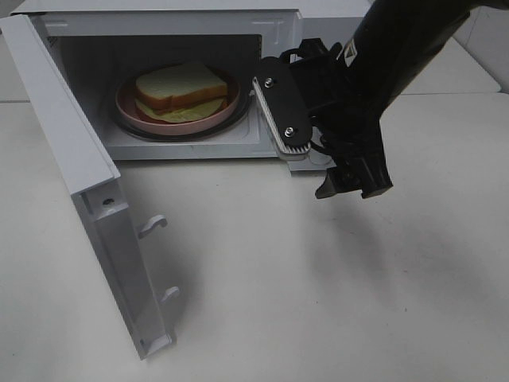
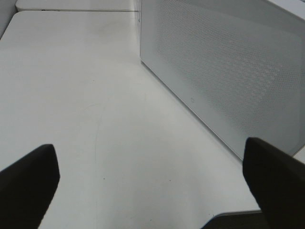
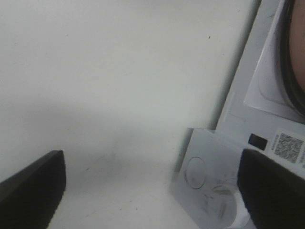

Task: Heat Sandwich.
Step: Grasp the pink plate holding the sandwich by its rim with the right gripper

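The sandwich point(image 1: 181, 91) lies on a pink plate point(image 1: 127, 105) inside the open microwave point(image 1: 278, 24), just left of the right gripper point(image 1: 306, 163), whose jaws stand wide and empty.

The left gripper point(image 2: 150, 183) hangs over the white table point(image 2: 86, 95) with its jaws spread wide; two dark fingertips point(image 2: 28, 183) show, well apart, with nothing between them. Beyond them stands a white panel point(image 2: 224, 71) covered in a fine dotted mesh, upright on the table, its lower edge running along the surface. A seam crosses the table near its far edge. The surface carries faint curved scuffs.
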Motion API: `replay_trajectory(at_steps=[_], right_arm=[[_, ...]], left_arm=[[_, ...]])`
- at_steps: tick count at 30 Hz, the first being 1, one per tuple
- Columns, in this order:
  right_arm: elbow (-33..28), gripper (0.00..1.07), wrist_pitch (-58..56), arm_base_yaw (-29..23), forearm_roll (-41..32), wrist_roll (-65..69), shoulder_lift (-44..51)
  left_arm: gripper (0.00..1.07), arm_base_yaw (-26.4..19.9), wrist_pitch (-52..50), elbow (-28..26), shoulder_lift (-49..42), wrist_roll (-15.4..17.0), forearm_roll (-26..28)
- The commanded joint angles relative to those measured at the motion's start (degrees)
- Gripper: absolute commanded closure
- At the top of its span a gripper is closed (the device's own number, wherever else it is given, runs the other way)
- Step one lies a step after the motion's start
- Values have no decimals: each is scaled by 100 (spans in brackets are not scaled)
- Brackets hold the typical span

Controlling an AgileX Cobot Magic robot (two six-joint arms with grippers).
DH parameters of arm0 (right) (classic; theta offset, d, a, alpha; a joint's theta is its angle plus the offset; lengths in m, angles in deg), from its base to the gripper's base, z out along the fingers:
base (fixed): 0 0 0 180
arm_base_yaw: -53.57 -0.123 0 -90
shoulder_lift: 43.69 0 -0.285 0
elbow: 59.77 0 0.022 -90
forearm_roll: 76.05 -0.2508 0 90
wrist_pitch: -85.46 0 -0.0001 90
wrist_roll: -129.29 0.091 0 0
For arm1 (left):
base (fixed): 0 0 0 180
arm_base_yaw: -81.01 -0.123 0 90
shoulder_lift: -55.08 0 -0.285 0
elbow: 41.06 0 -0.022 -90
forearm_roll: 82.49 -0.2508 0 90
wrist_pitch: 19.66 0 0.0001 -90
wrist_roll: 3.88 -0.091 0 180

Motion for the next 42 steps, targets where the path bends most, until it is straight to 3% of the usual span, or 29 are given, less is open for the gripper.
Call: replay_trajectory(at_steps=[1, 26, 42], right_arm=[[218, 17, 63, -40, -6, -40, -201], [1770, 18, 504, -304, -57, -29, -1719], [3226, 19, 430, -304, -57, 309, -2899]], left_arm=[[9, -17, -74, 23, -23, 17, 46], [9, -17, -74, 23, -23, 17, 46], [9, -17, -74, 23, -23, 17, 46]])
